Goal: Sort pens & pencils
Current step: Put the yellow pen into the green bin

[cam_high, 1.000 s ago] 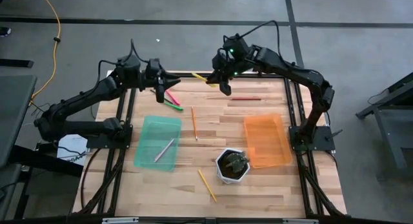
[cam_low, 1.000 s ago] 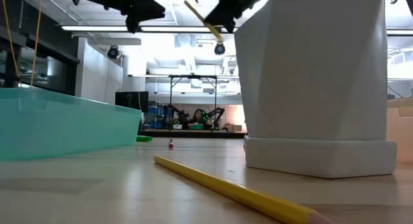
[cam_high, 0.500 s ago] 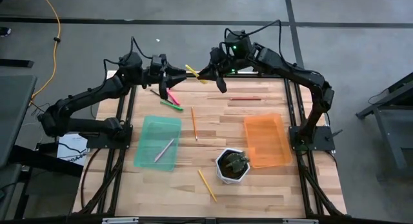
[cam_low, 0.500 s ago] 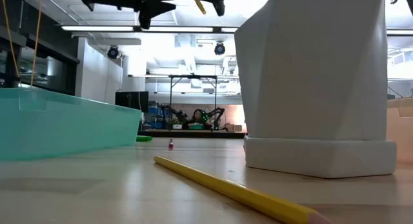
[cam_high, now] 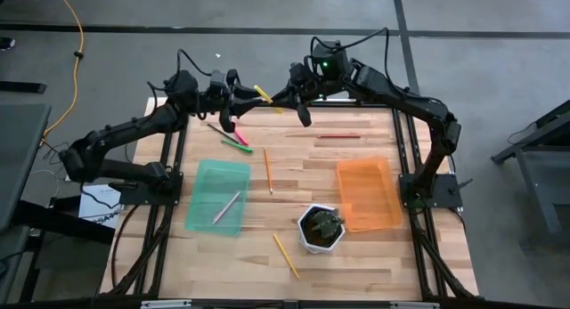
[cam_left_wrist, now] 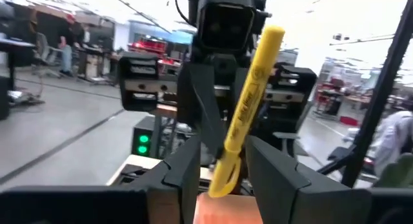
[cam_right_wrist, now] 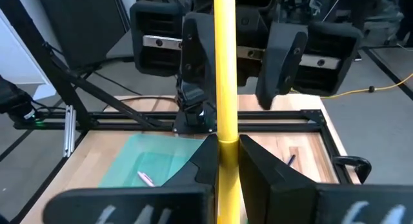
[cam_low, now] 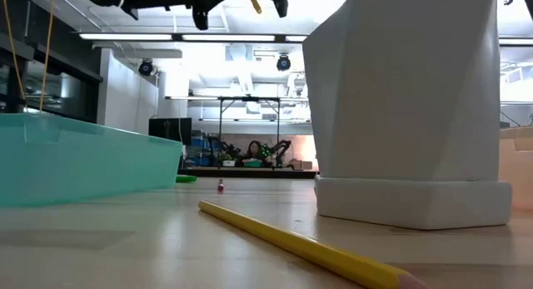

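Note:
My right gripper (cam_high: 285, 101) is shut on a yellow pen (cam_high: 264, 95), high over the table's far edge. My left gripper (cam_high: 247, 97) faces it, open, with its fingers standing on either side of the pen's free end (cam_left_wrist: 222, 175). A pink and a green pen (cam_high: 237, 140) and a black one (cam_high: 217, 127) lie flat near the far left. A silver-grey pen (cam_high: 226, 207) lies in the green tray (cam_high: 207, 177). The orange pencil (cam_high: 267, 169), the yellow-orange pencil (cam_high: 285, 256) and the red-brown pencil (cam_high: 338, 136) lie on the wood. My right gripper pinches the yellow pen between its two fingers partway along. It comes from the table's right, with the fingers crossing the pen. The pen sticks out past the fingertips toward the left gripper, tilted and lifted clear of the table.
An orange tray (cam_high: 367, 195) sits at the right, and a white pot with a plant (cam_high: 321, 227) stands near the middle front. The pot (cam_low: 408, 106) fills the right of the low view. Bare wood lies between the trays.
My left gripper has moved right and up toward the right gripper, until its open fingers stand around the pen's free end. My right gripper has carried the yellow pen left and up, turning it to point at the left gripper.

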{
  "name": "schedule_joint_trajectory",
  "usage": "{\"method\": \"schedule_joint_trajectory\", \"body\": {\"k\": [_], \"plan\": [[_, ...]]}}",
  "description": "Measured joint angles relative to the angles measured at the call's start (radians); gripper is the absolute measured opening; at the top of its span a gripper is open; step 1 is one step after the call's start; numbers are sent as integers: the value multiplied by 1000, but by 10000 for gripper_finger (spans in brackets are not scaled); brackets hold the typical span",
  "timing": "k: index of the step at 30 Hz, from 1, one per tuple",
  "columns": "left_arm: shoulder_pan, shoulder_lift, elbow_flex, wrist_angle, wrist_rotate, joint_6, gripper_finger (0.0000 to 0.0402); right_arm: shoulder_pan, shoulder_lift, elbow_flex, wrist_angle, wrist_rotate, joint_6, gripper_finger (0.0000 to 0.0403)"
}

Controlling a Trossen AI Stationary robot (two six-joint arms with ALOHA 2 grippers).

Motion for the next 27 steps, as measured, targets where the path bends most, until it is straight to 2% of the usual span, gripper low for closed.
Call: {"method": "schedule_joint_trajectory", "body": {"k": [10,17,27], "plan": [[-53,11,0,21,-20,4,112,0,0,-2,-1,0,0,21],[-54,11,0,26,-60,5,113,0,0,-2,-6,0,1,21],[-53,11,0,55,-66,4,113,0,0,-2,-8,-14,16,21]]}}
